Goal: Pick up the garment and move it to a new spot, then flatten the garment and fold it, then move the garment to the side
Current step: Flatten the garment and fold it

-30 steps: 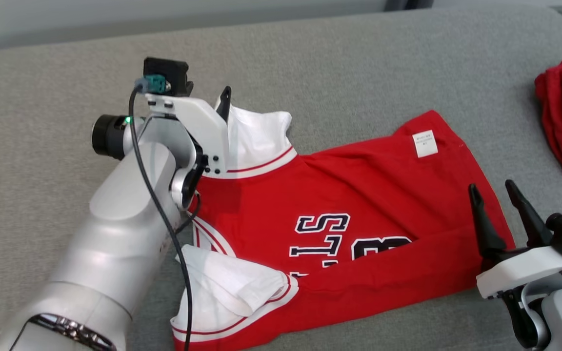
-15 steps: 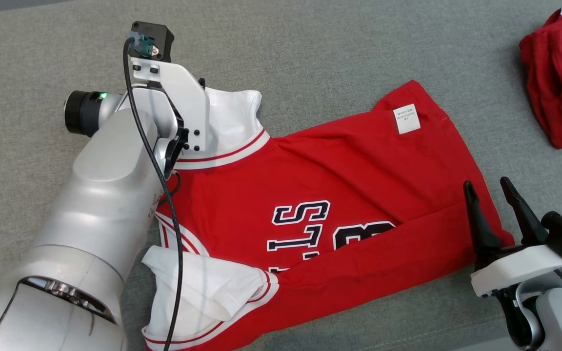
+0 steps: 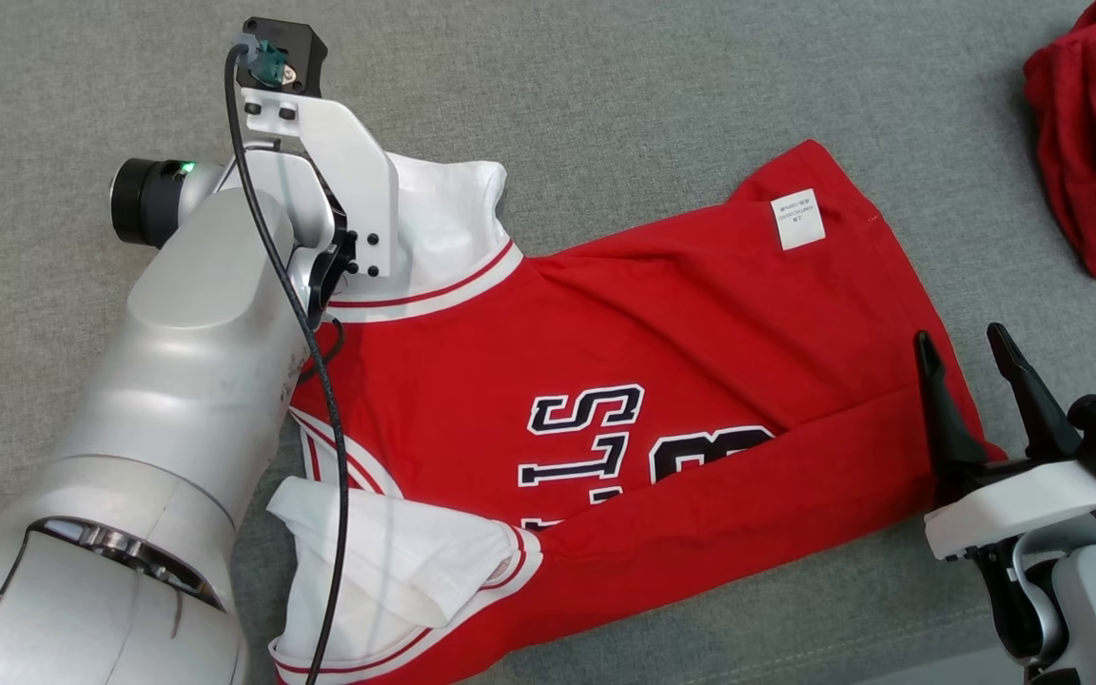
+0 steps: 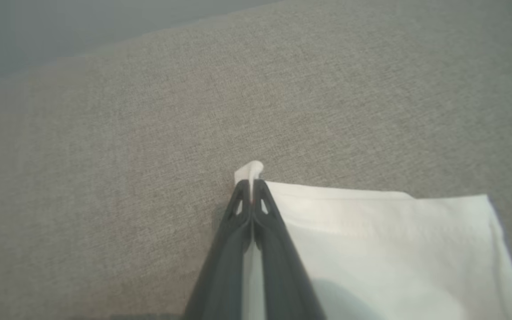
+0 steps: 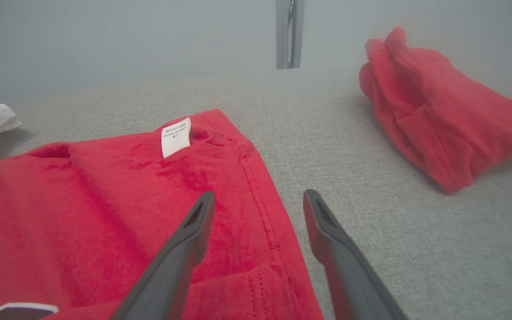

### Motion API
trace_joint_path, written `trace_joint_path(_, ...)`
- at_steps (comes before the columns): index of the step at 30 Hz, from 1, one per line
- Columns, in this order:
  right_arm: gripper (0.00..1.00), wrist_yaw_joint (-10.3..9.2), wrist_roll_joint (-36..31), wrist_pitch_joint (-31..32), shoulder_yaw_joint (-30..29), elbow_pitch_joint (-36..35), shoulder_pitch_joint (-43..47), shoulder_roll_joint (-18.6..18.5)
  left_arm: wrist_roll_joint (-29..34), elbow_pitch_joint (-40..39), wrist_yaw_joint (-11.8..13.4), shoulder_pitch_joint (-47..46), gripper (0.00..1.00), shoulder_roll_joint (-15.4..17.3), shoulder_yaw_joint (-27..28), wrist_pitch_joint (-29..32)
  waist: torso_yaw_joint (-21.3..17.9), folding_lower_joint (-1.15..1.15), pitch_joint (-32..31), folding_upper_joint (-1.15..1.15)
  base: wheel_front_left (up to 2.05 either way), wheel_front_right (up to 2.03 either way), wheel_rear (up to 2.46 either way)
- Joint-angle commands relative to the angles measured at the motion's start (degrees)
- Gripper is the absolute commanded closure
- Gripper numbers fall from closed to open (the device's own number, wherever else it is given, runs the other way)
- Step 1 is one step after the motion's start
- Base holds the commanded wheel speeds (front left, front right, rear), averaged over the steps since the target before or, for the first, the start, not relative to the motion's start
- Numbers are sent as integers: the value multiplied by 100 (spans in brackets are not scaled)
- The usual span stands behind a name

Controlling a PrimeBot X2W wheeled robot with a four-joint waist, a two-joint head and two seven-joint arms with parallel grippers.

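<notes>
The garment (image 3: 662,352) is a red jersey shirt with white sleeves and dark lettering, lying roughly flat on the grey fabric surface. In the left wrist view my left gripper (image 4: 251,184) is shut on the outer corner of the far white sleeve (image 4: 371,249), and a small tuft of white cloth pokes out past the tips. In the head view the left wrist mount (image 3: 339,162) covers those fingers, standing over that sleeve (image 3: 448,214). My right gripper (image 3: 967,347) stands open over the shirt's right hem (image 5: 256,209), holding nothing.
A second, crumpled red garment (image 3: 1095,143) lies at the far right, apart from the shirt (image 5: 438,115). A white label (image 3: 797,219) sits near the shirt's far right corner. Bare grey surface (image 3: 605,86) stretches beyond the shirt.
My left gripper has gone from open to shut on the white sleeve's corner, and its fingertip has dropped behind the wrist mount. The head camera has tilted down. The right gripper has kept its place.
</notes>
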Motion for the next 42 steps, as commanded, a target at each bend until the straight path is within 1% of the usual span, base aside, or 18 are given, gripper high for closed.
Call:
trace_joint_path(1,0,-1,-57,-76,116,-123,-78,-54,-81,-58,-49,-279,100,155,72,17,-14,0,14,0,0,0,0)
trace_joint_path(6,0,-1,5,-76,87,-154,-132,-65,-205,-41,-109,-322,100,152,136,-83,7,0,37,0,0,0,0)
trace_joint_path(10,0,-1,123,-76,102,-164,-346,-168,-336,-101,-160,-446,100,152,267,-468,90,0,70,0,0,0,0)
trace_joint_path(12,0,-1,242,-76,154,-61,-540,-224,-556,-115,-271,-470,100,155,474,-612,136,0,79,0,0,0,0)
trace_joint_path(16,0,-1,781,251,446,402,-1111,-396,-920,-120,-475,-556,100,157,792,-718,246,0,137,0,0,0,0)
trace_joint_path(19,0,-1,1055,472,623,710,-1565,-581,-939,-100,-511,-650,100,181,810,-821,361,0,203,0,0,0,0)
trace_joint_path(20,0,-1,1276,674,718,950,-1821,-644,-914,-87,-510,-710,100,199,789,-902,434,0,249,0,0,0,0)
trace_joint_path(24,0,-1,1497,1092,948,1488,-2192,-786,-874,-63,-516,-799,100,201,742,-1045,582,0,314,0,0,0,0)
trace_joint_path(25,12,-1,1539,1159,995,1597,-2255,-803,-879,-56,-530,-810,100,198,734,-1051,614,0,324,0,0,0,0)
trace_joint_path(27,16,-1,1589,1229,1067,1797,-2348,-824,-898,-44,-555,-827,100,190,723,-1048,662,0,336,0,0,0,0)
trace_joint_path(29,26,-1,1645,1230,1144,1916,-2404,-811,-909,-32,-574,-843,100,184,706,-1041,688,0,344,0,0,0,0)
trace_joint_path(30,35,-1,1675,1239,1187,1975,-2417,-805,-918,-28,-584,-851,100,181,701,-1041,700,0,345,0,0,0,0)
trace_joint_path(31,51,-1,1706,1242,1240,2018,-2429,-800,-926,-24,-592,-859,100,178,696,-1042,708,0,348,0,0,0,0)
trace_joint_path(32,58,-1,1725,1241,1289,2064,-2440,-804,-940,-21,-599,-868,100,176,698,-1052,714,0,351,0,0,0,0)
trace_joint_path(34,91,-1,1728,1202,1393,2128,-2471,-827,-948,-13,-609,-884,100,172,683,-1067,722,0,354,0,0,0,0)
trace_joint_path(35,100,-1,1741,1168,1418,2156,-2487,-832,-952,-10,-615,-891,100,171,676,-1074,724,0,354,0,0,0,0)
trace_joint_path(38,100,-1,1683,1047,1479,2231,-2543,-893,-973,-10,-644,-905,100,167,663,-1128,725,0,345,0,0,0,0)
trace_joint_path(42,100,-1,1688,777,1371,2248,-2677,-996,-1002,-47,-708,-933,100,162,647,-1244,732,0,326,0,0,0,0)
